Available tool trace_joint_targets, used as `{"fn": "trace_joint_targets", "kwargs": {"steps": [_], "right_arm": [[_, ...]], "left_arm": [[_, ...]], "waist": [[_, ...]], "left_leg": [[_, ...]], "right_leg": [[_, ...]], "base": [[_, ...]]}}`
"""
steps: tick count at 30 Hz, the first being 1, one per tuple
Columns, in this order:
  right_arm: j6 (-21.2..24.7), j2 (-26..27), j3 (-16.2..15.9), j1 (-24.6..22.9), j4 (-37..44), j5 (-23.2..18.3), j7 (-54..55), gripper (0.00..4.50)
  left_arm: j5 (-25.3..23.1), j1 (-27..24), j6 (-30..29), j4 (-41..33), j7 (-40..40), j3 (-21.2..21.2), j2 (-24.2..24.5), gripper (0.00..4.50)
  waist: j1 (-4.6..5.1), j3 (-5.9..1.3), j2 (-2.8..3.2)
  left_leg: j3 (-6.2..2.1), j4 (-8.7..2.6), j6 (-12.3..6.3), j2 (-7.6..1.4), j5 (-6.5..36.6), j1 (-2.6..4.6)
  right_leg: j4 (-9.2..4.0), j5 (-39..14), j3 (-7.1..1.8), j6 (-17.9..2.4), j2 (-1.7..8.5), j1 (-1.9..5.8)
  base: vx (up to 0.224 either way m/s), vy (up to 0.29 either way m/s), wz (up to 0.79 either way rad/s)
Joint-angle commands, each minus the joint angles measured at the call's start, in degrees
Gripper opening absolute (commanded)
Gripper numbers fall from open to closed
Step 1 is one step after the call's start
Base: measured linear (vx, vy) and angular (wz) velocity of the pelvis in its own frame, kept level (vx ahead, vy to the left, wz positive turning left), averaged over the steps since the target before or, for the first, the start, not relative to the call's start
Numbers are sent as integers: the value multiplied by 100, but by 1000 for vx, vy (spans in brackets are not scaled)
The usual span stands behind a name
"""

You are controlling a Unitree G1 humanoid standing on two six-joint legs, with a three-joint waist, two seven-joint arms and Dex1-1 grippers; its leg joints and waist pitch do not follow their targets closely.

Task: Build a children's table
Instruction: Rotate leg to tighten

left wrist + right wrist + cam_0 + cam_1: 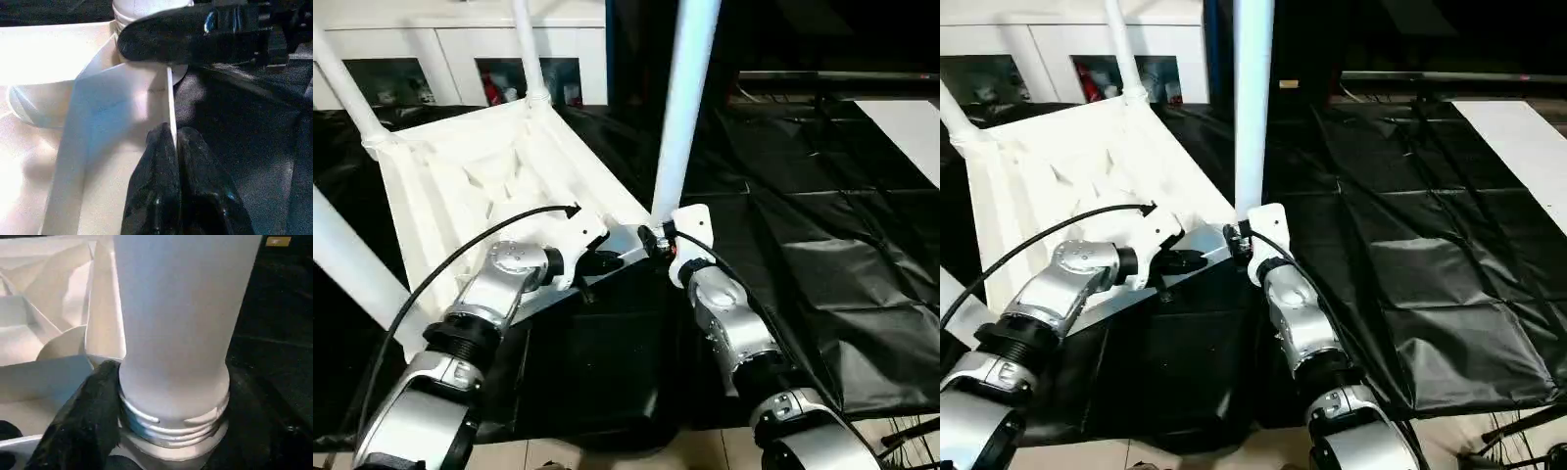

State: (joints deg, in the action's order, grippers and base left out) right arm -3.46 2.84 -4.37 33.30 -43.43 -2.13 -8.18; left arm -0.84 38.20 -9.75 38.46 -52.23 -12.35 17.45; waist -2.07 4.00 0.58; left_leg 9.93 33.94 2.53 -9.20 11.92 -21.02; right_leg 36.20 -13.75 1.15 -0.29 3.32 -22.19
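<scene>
The children's table lies upside down on a black sheet, ribbed underside up and its white tube legs pointing upward. At the table's near right corner a leg stands in its socket, and its threaded base shows at the collar. My right gripper is open around that base, with one black finger beside the threads. My left gripper is shut on the thin rim wall just beside that corner. In the head views it sits left of the leg.
A white cabinet with glass doors stands behind the table. The black sheet spreads wide to the right, up to a white board. The sheet also lies below my forearms at the front edge.
</scene>
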Motion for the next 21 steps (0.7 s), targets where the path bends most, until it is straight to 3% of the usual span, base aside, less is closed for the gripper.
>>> {"fn": "trace_joint_targets", "kwargs": {"steps": [1,4,7,9,10,14,21], "right_arm": [[-42,-135,63,-121,260,-91,-157,362],[215,-436,102,-302,748,-290,-714,395],[460,-933,-53,-546,1294,-429,-1730,395],[527,-1117,-63,-626,1469,-553,-2104,395],[559,-1250,-81,-674,1577,-640,-2359,395],[581,-2166,-343,-983,2047,-1069,-4197,395],[861,-2815,-700,-1064,2311,-1314,-5886,395]], "left_arm": [[16,-209,145,67,-271,-121,60,0],[-7,-340,123,-130,-632,-265,227,0],[4,-452,68,-306,-996,-378,417,0],[3,-491,64,-355,-1130,-418,499,0],[4,-519,50,-392,-1234,-447,559,0],[62,-696,138,-654,-1930,-584,926,0],[393,-953,-94,-1449,-2773,-764,1278,0]], "waist": [[-37,-301,-35],[-65,-331,-42],[-117,-361,-34],[-158,-364,-35],[-163,-373,-4],[-195,-390,-21],[-250,-411,-29]], "left_leg": [[-114,-397,-557,-375,228,36],[-116,-381,-651,-385,119,37],[-106,-353,-762,-395,52,45],[-103,-346,-781,-406,10,51],[-107,-346,-780,-406,2,52],[-114,-328,-778,-407,91,25],[-97,-295,-823,-425,67,14]], "right_leg": [[-361,765,-255,-1670,509,278],[-329,1018,-250,-1643,504,306],[-310,1189,-243,-1664,501,301],[-301,1233,-245,-1686,510,288],[-297,1241,-241,-1708,506,289],[-288,1280,-225,-1745,506,337],[-266,1144,-190,-1953,509,317]], "base": [[0,0,0],[0,0,0],[0,0,0],[0,0,0],[0,0,0],[0,0,0],[0,0,0]]}}
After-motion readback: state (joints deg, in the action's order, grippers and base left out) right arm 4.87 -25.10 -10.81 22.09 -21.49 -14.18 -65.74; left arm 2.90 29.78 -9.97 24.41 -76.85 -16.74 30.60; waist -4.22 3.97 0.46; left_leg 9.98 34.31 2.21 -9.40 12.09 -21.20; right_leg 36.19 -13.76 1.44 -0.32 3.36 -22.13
